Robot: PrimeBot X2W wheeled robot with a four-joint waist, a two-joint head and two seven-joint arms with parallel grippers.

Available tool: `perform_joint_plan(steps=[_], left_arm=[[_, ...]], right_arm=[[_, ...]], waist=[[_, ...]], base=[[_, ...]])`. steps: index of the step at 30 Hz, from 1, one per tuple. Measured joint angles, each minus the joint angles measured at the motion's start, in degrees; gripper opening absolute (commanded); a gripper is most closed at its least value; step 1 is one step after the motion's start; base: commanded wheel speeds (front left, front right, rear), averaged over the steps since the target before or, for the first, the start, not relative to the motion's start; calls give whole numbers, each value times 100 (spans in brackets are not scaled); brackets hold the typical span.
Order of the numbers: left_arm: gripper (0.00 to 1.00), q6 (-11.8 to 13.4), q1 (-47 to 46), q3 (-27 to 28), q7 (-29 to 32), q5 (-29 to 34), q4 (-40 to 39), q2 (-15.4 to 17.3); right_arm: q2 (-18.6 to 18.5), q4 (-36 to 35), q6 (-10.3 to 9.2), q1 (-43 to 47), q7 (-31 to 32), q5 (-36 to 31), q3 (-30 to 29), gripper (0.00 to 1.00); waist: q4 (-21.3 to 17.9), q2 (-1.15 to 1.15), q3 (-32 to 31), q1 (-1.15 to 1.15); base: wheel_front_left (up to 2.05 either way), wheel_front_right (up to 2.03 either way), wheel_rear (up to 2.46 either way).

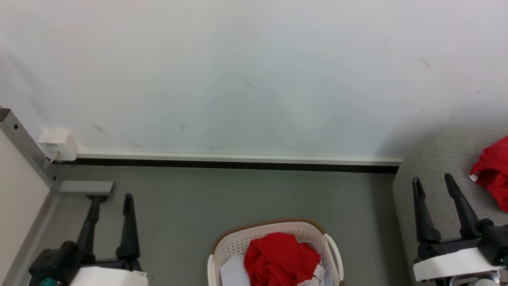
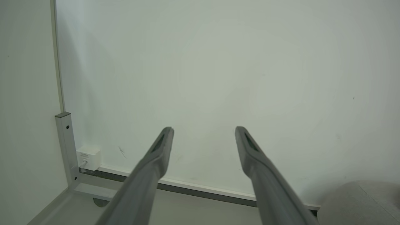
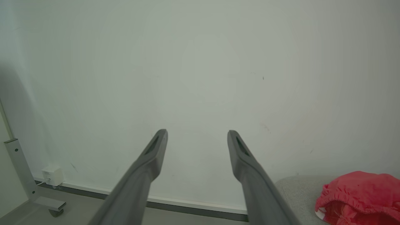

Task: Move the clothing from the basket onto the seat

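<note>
A crumpled red piece of clothing with a small white tag lies in the white basket with a brown rim, at the bottom centre of the head view, on top of white cloth. Another red garment lies on the light grey seat at the right. My left gripper stands open and empty at the lower left, left of the basket. My right gripper stands open and empty over the seat's left edge, left of that garment.
A white wall with a dark baseboard runs across behind the grey floor. A grey metal frame post and a small white box sit in the left corner. The seat's corner shows at the lower right of the left wrist view.
</note>
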Motion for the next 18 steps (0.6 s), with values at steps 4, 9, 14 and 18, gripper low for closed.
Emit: perform_joint_plan(steps=[4,9,14,18], left_arm=[[100,-94,1,97,0,68,41,-75],[100,-207,0,201,0,165,66,-162],[100,-305,-16,271,0,241,87,-229],[100,-404,-83,305,-1,259,126,-276]], right_arm=[[3,11,0,-2,0,1,57,100],[-9,12,0,-10,0,12,73,100],[-32,7,0,-40,0,34,88,100],[-57,-30,0,-148,-1,35,85,100]], waist=[[-37,0,16,0],[-81,0,49,0],[-135,0,125,0],[-207,0,222,0]], base=[[0,0,0],[0,0,0],[0,0,0],[0,0,0]])
